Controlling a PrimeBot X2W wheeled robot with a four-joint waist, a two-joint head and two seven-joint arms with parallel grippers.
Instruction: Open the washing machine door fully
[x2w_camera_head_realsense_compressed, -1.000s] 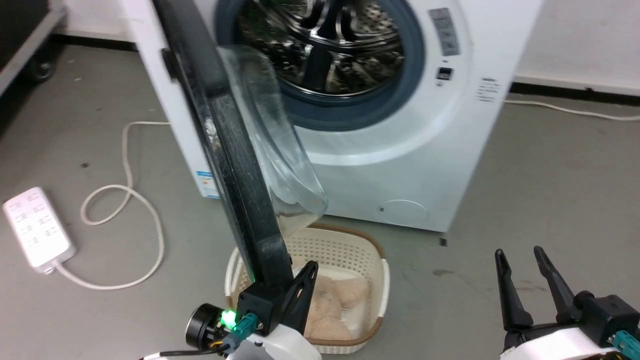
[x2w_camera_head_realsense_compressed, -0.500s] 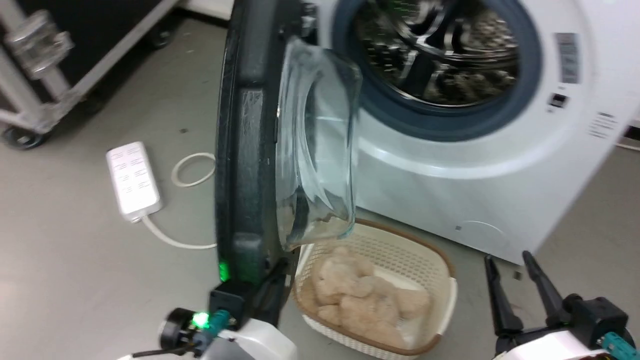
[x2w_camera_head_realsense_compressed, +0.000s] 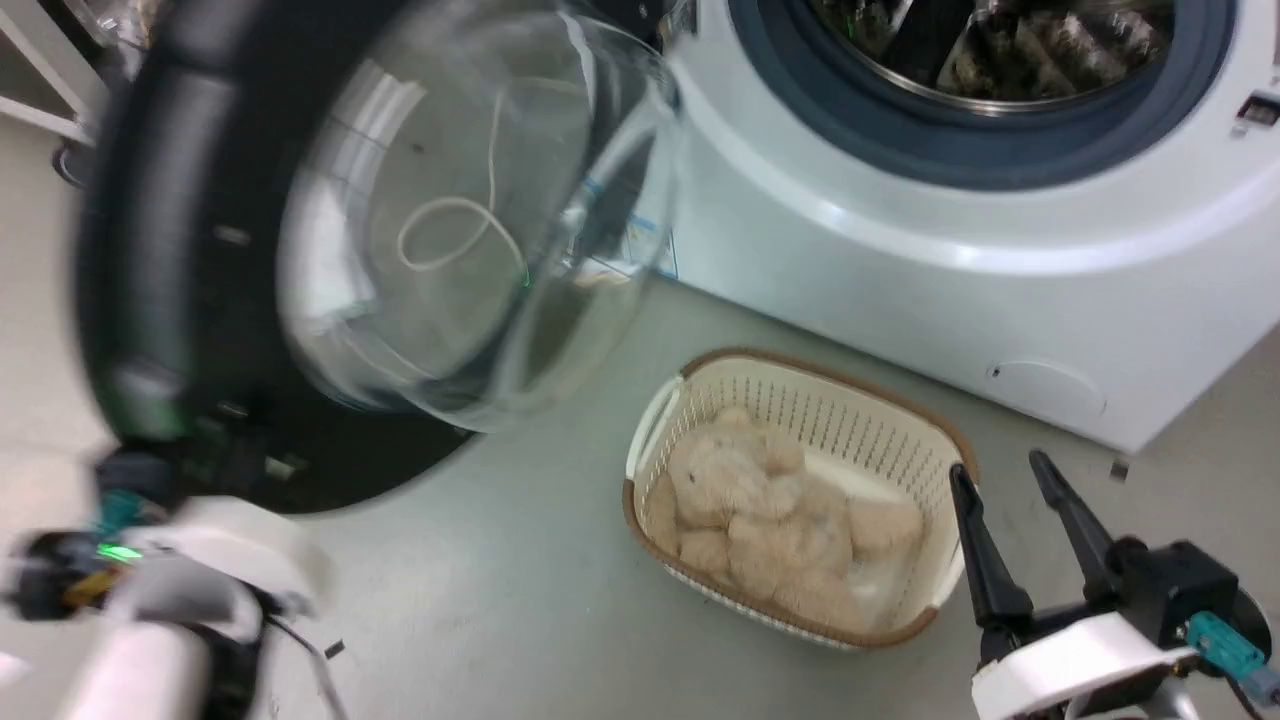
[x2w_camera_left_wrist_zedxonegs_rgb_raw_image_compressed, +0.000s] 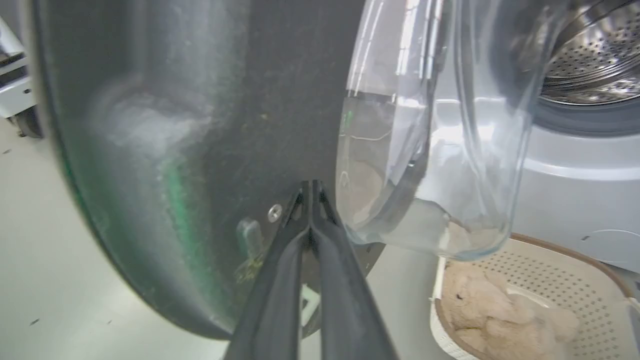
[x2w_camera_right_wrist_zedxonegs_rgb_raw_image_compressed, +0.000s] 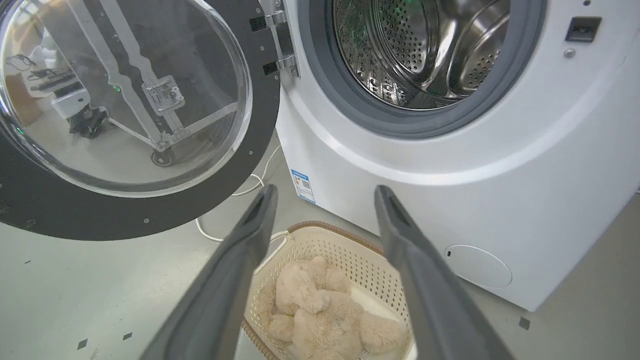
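Note:
The washing machine door (x2w_camera_head_realsense_compressed: 150, 200), a black disc with a bulging glass bowl (x2w_camera_head_realsense_compressed: 470, 220), stands swung far out to the left of the white machine (x2w_camera_head_realsense_compressed: 900, 280). Its inner side faces me. In the left wrist view my left gripper (x2w_camera_left_wrist_zedxonegs_rgb_raw_image_compressed: 311, 190) is shut, its tips together against the black inner rim of the door (x2w_camera_left_wrist_zedxonegs_rgb_raw_image_compressed: 200, 125), low down beside the bowl. The left arm (x2w_camera_head_realsense_compressed: 200, 560) is blurred below the door. My right gripper (x2w_camera_head_realsense_compressed: 998, 465) is open at the lower right, empty, and in its own view (x2w_camera_right_wrist_zedxonegs_rgb_raw_image_compressed: 325, 192) points at the machine's front. The door (x2w_camera_right_wrist_zedxonegs_rgb_raw_image_compressed: 260, 125) hangs on its hinge there.
The steel drum opening (x2w_camera_head_realsense_compressed: 1000, 60) with its grey gasket lies uncovered. A cream basket (x2w_camera_head_realsense_compressed: 800, 400) holding a beige plush toy (x2w_camera_head_realsense_compressed: 760, 510) sits on the floor before the machine, between the arms. A white cable (x2w_camera_head_realsense_compressed: 450, 230) shows through the glass. A wheeled case (x2w_camera_right_wrist_zedxonegs_rgb_raw_image_compressed: 160, 100) stands behind the door.
The door has swung from edge-on to wide open, its inner face now toward me. My left gripper went left with it. The head view has shifted. The right gripper stays open.

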